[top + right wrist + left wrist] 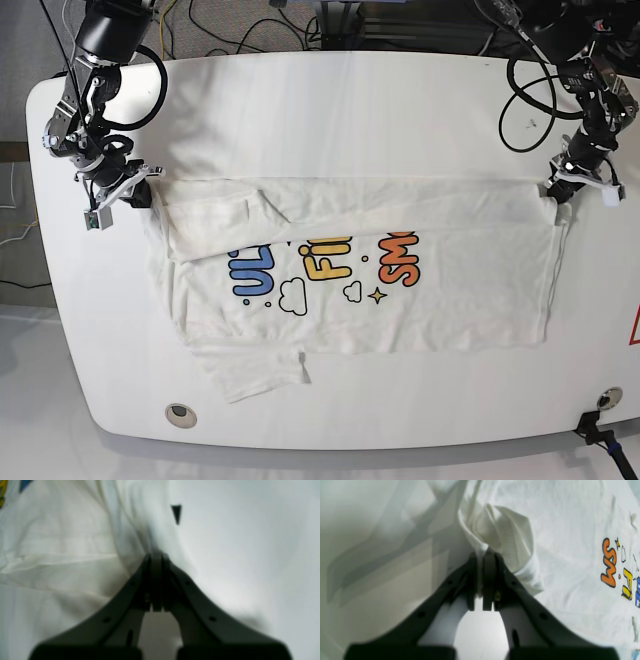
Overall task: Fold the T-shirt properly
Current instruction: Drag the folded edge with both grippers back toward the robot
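Note:
The white T-shirt (460, 305) lies print side up in the middle of the white table (330, 110), with the blue, yellow and orange lettering (325, 265) showing. Its far edge is pulled taut in a line between both grippers. My left gripper (553, 190), at the right of the base view, is shut on a bunched corner of the shirt (500, 530); the jaws (482, 555) pinch the cloth. My right gripper (145, 192), at the left, is shut on the shirt's other corner (62, 542), its jaws (156, 555) closed on cloth. One sleeve (255, 370) lies at the front left.
Cables (250, 25) run along the table's far edge. A round hole (180, 413) sits near the front left edge, and a black fitting (598, 428) near the front right. A small black triangle mark (176, 512) is on the tabletop beyond my right gripper.

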